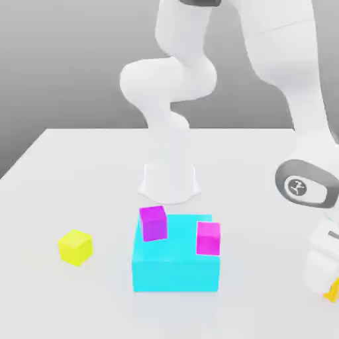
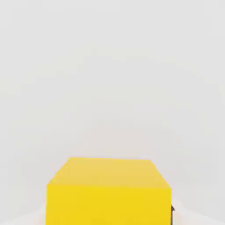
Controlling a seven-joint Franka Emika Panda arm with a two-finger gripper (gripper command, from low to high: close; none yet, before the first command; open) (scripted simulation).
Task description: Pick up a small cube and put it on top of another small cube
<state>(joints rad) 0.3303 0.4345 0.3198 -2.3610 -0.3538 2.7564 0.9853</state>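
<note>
A small yellow cube (image 2: 108,191) sits on the white table right under my hand, and a dark finger pad (image 2: 172,214) presses against its side. In the exterior view a corner of this cube (image 1: 333,291) pokes out beside my gripper (image 1: 328,286), which is low at the exterior view's right edge and shut on the cube. A second small yellow cube (image 1: 75,247) rests on the table at the exterior view's left, far from the hand. A small purple cube and a small magenta cube (image 1: 153,223) (image 1: 208,238) stand on a big cyan block (image 1: 175,268).
The arm's white base (image 1: 169,182) rises just behind the cyan block, in the middle of the white table (image 1: 79,172). The arm's links arch over the exterior view's right side down to the hand.
</note>
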